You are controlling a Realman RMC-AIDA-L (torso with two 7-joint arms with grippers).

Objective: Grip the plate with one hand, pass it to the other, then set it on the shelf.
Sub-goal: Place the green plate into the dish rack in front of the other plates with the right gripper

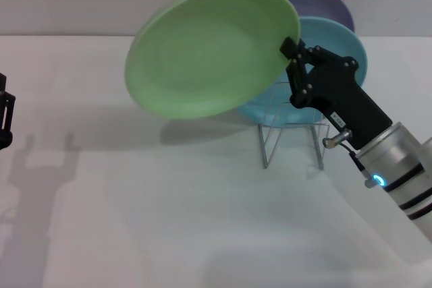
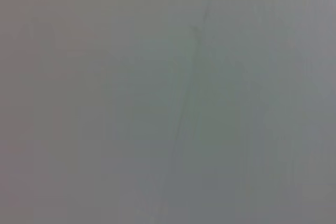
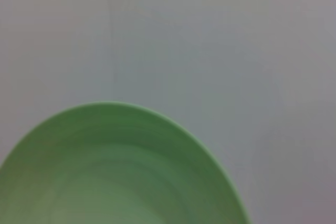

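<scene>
The right end effector [image 1: 291, 50] pinches the plate [image 1: 212, 48] by its rim; just behind sits the shelf [image 1: 291, 141], probably needing an upright, gentle lowering.

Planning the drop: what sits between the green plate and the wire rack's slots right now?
In the head view, the turquoise-blue plate already stands in the rack, directly behind the green plate held by the right gripper.

Right end effector [image 1: 291, 50] clamps the tilted green plate [image 1: 209, 48] aloft before the wire shelf [image 1: 291, 141]
</scene>
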